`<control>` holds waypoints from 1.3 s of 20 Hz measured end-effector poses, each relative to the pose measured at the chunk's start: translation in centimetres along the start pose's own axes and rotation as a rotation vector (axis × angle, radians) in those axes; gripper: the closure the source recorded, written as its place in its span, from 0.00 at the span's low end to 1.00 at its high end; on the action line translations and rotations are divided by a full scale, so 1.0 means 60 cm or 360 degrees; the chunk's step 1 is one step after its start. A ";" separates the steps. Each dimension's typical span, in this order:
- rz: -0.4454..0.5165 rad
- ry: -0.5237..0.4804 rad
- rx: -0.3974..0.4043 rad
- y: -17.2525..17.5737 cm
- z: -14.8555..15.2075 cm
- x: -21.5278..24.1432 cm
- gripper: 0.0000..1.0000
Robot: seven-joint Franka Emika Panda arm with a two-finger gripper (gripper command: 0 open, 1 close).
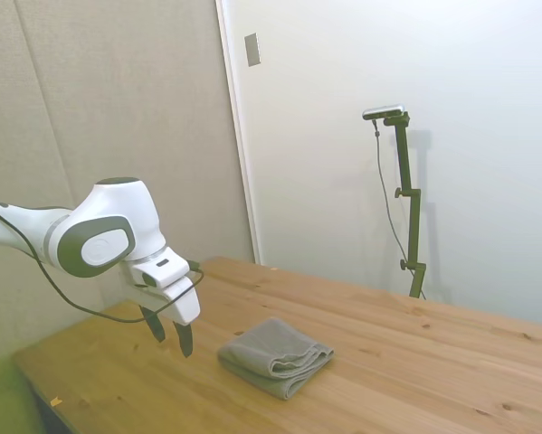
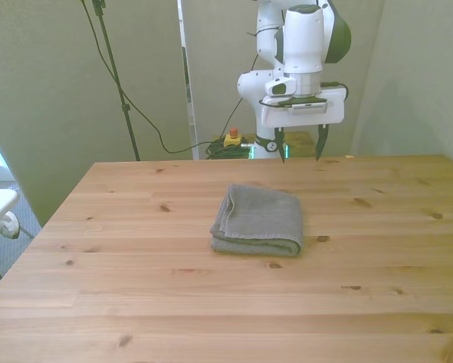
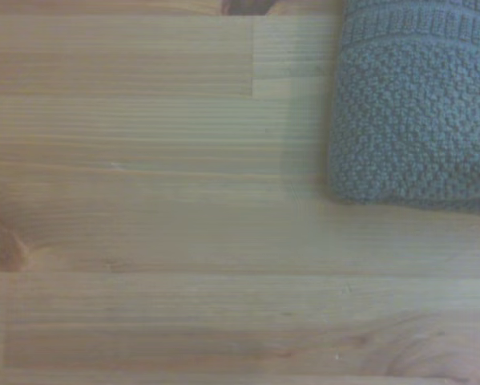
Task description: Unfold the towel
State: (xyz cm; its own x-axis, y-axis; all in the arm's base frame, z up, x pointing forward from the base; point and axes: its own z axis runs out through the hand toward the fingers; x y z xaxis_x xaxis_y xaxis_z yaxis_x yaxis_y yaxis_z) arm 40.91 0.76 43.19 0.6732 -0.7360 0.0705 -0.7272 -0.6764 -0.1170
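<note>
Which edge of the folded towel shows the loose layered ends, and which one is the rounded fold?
On the towel, the layered ends lie along the front view's left edge; the edge nearest that camera is the rounded fold. The open claw hangs apart.

The arm (image 1: 99, 240) reached in low; its gripper (image 2: 299, 144) pointed down, hanging in the air, fingers (image 1: 184, 339) spread apart, nothing between them.

In the wrist view the towel (image 3: 416, 104) is cut by the picture's edge, so only one corner part with its knitted texture is visible. In the side view the arm (image 1: 35, 231) leaves the picture, so its base is not visible. How many layers the folded towel has is too small to tell.
</note>
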 end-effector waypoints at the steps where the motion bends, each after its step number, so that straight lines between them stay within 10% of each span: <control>1: 0.0000 -0.0002 -0.0001 0.000 0.001 0.000 0.00; 17: 0.0426 0.0028 0.0330 0.258 -0.044 0.300 0.00; 26: 0.0439 -0.0214 0.0629 0.226 0.062 0.309 0.00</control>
State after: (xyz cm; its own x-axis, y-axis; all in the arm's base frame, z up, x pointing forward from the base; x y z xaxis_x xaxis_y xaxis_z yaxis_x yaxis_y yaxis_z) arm 44.01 -21.96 39.20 0.4931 -0.8585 -0.1411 -0.7918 -0.3756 -0.4817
